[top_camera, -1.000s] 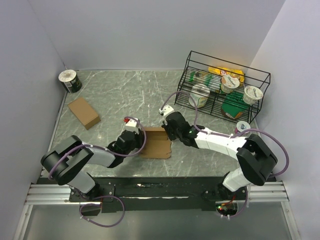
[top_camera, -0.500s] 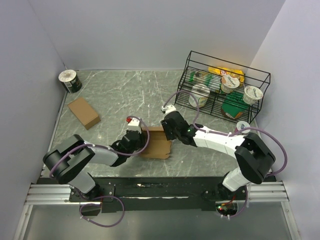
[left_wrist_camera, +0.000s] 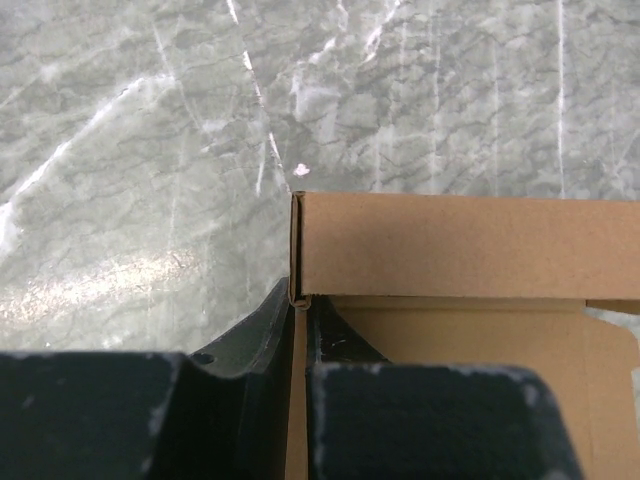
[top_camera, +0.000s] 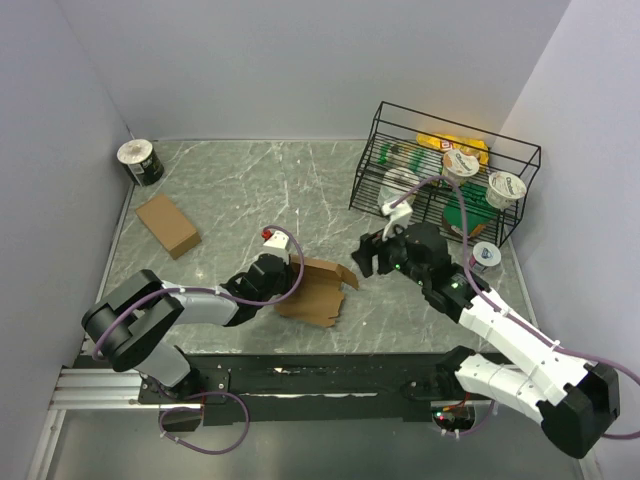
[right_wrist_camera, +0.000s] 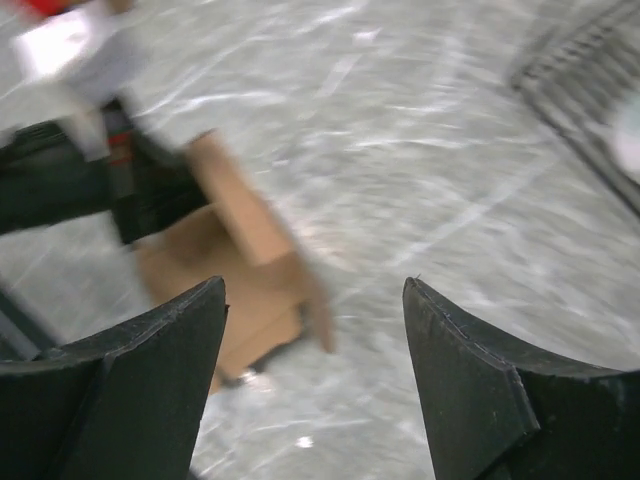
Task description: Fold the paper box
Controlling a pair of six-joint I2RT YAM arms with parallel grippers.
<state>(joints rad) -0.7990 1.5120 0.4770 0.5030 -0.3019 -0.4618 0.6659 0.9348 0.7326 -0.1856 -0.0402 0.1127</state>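
Note:
The brown paper box (top_camera: pixel 316 291) lies partly opened near the table's front middle, one flap sticking up at its right end. My left gripper (top_camera: pixel 283 279) is at its left end. In the left wrist view the gripper (left_wrist_camera: pixel 298 302) is shut on an upright wall of the paper box (left_wrist_camera: pixel 450 245), with the cardboard edge pinched between the two dark fingers (left_wrist_camera: pixel 335 335). My right gripper (top_camera: pixel 364 259) hangs open just right of the box and touches nothing. The right wrist view shows that gripper (right_wrist_camera: pixel 312 292) with wide jaws, the blurred box (right_wrist_camera: pixel 240 265) ahead and left of it.
A flat brown carton (top_camera: pixel 168 224) lies at the left, with a tin (top_camera: pixel 139 161) in the back left corner. A black wire rack (top_camera: pixel 445 180) holding yoghurt cups stands at the back right. A small cup (top_camera: pixel 486 254) sits in front of it.
My right gripper opened, let go of the box and drew back to the right. The left gripper kept its pinch on the wall, and the box's right flap now stands raised.

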